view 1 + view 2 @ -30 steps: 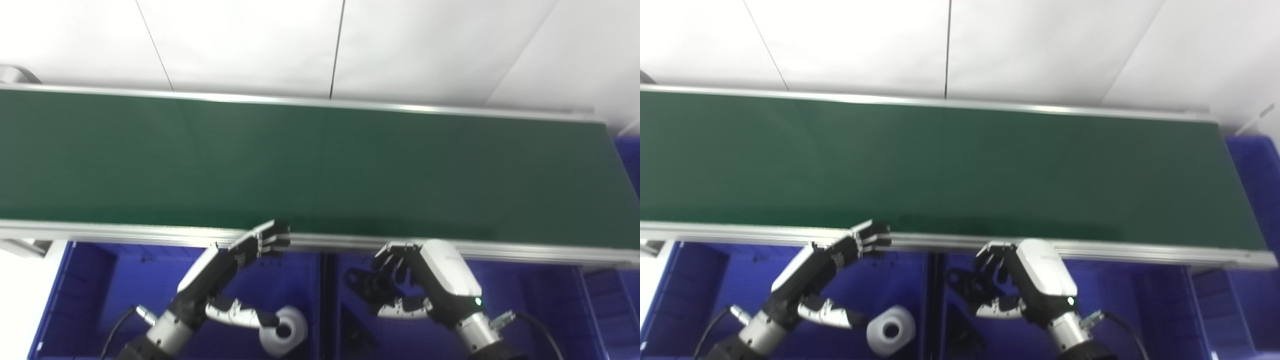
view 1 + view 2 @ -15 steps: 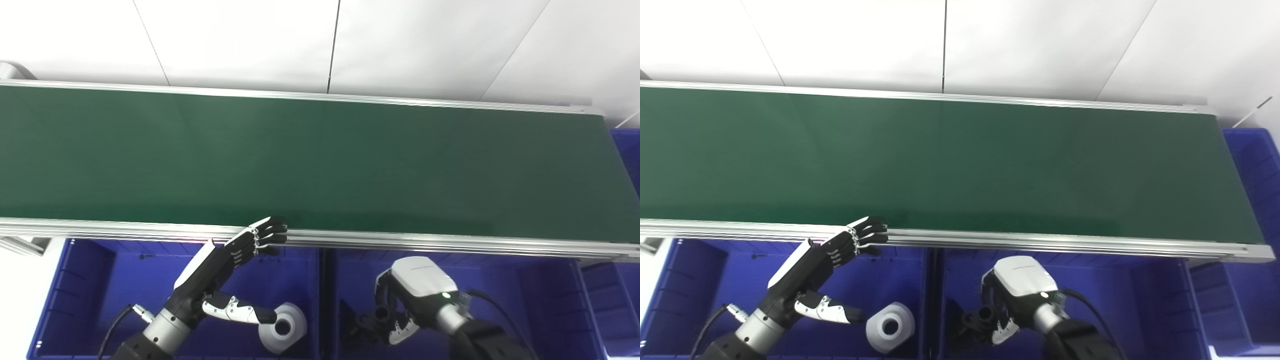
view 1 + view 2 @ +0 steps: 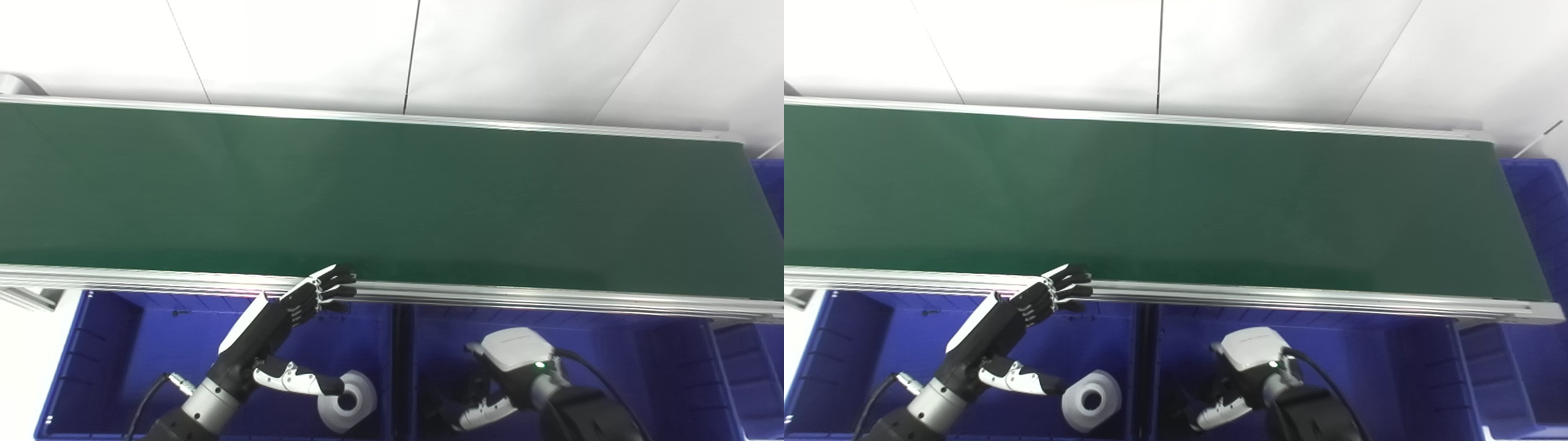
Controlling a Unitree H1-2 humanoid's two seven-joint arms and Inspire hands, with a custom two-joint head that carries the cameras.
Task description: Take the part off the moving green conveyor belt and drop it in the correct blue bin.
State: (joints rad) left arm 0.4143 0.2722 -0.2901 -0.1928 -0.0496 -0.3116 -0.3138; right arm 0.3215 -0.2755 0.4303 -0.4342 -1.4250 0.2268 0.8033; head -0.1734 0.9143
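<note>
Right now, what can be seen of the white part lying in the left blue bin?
The white part is a short, thick roll-shaped piece with a round hole through its middle, smooth and matte like plastic. It lies on the floor of the left blue bin, near the divider, hole facing up toward the camera. The left hand is spread open above it; its thumb tip reaches close to the part's edge, but contact cannot be judged.

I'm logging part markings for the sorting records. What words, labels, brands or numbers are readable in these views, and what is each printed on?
None can be read.
Green conveyor belt: plain, no markings.
Blue bins: no visible labels.
White cylindrical part: no print visible.
Right hand: faint grey marks on its white back cover, too blurred to read.
Left hand: no text.
</note>
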